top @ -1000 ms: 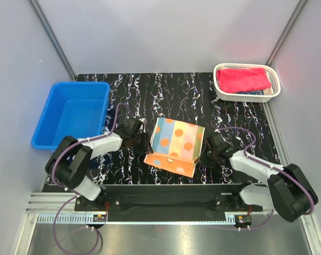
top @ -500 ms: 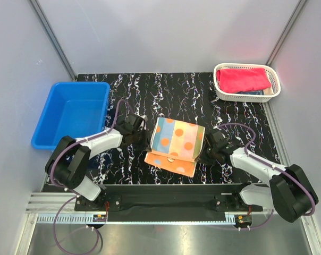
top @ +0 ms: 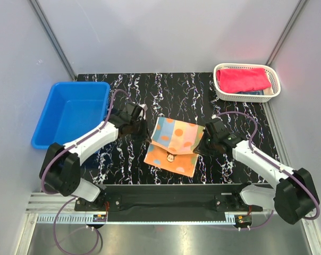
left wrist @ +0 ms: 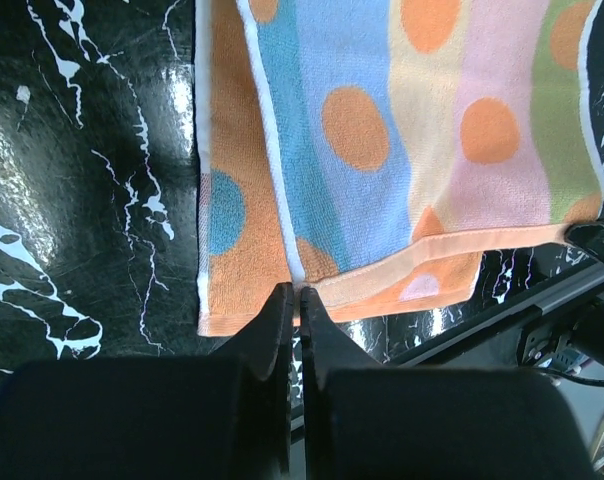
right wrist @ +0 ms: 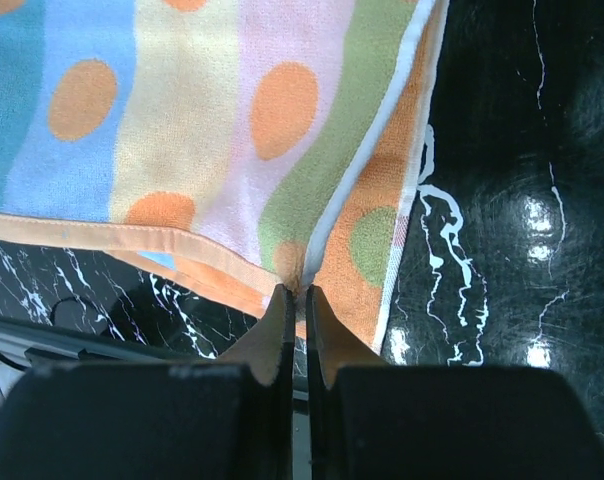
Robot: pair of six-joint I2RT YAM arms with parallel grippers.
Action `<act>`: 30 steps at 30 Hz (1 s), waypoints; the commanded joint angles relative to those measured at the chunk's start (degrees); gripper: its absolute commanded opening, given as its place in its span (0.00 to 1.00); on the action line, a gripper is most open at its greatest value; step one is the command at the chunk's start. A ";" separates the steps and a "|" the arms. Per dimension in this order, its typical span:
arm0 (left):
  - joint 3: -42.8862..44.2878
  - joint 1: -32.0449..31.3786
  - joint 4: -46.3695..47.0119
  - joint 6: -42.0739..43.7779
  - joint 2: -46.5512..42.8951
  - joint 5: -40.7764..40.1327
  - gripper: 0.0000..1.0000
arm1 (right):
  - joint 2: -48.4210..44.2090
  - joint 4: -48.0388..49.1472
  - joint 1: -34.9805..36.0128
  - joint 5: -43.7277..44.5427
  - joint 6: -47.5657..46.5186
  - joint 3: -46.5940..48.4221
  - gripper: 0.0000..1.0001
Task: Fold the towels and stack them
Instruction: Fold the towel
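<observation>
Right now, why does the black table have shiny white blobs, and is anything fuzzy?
Right wrist view: light glare makes bright blobs on the glossy table; left wrist view: softer sheen, and the left end effector near the lens looks dark, slightly fuzzy; top view: sharp, pink glow on the wall beside the red towel.

Towel [top: 174, 142] centre of table [top: 171, 95]; tub [top: 70, 114] left; basket [top: 276, 90] rear right, holding second towel [top: 243, 79].

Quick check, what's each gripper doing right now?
Left gripper: closed, pinching the edge of the striped dotted towel.
Right gripper: closed, pinching the same towel's opposite edge.
</observation>
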 commanded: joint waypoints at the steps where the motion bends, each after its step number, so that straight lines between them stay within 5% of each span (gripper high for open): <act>1: 0.88 -0.02 -3.10 1.38 -1.47 -0.01 0.00 | -2.06 -2.13 0.41 -2.08 -0.36 1.25 0.00; 10: -4.48 -0.02 -4.68 1.29 -9.47 0.17 0.00 | -10.76 0.67 1.82 -9.03 5.61 -3.57 0.00; 18: -15.56 -0.02 3.31 0.85 -4.82 1.75 0.00 | -11.48 12.89 3.49 -12.72 9.58 -17.29 0.00; 30: -16.62 -0.02 4.11 0.76 -2.26 0.08 0.00 | -11.02 12.21 4.19 -13.35 8.17 -20.99 0.00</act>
